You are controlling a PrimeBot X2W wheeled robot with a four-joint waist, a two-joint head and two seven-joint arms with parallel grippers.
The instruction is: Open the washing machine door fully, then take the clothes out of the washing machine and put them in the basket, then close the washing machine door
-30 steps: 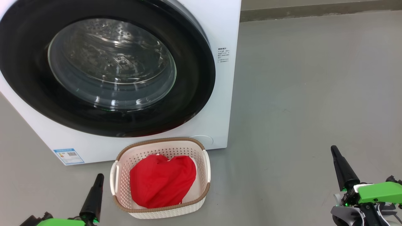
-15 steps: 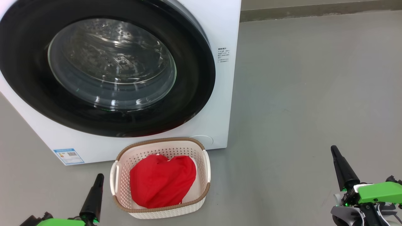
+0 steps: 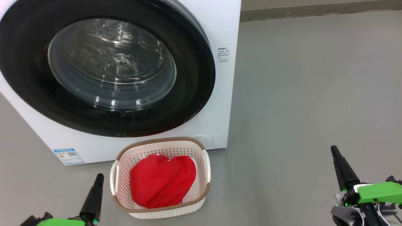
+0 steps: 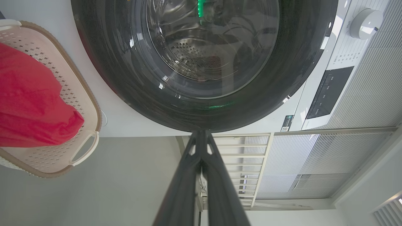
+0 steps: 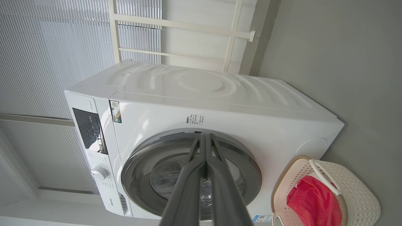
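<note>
A: Anything changed nearest us?
B: No. The left gripper (image 3: 98, 182) and right gripper (image 3: 337, 157) sit low, both clenched on nothing, exactly as a second ago.
A: And the clothes (image 3: 161, 182)?
B: A red heap inside the basket (image 3: 201, 196), just before the washing machine (image 3: 224, 28).
A: Behind that?
B: The washing machine door (image 3: 194, 78) lies flush shut; the drum looks bare. I judge the task finished.

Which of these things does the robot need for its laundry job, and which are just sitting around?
For the job:
- washing machine
- washing machine door, closed
- red clothes, in the basket
- basket

Just around:
- blue label on the machine
- white railing behind it
- grey floor
</note>
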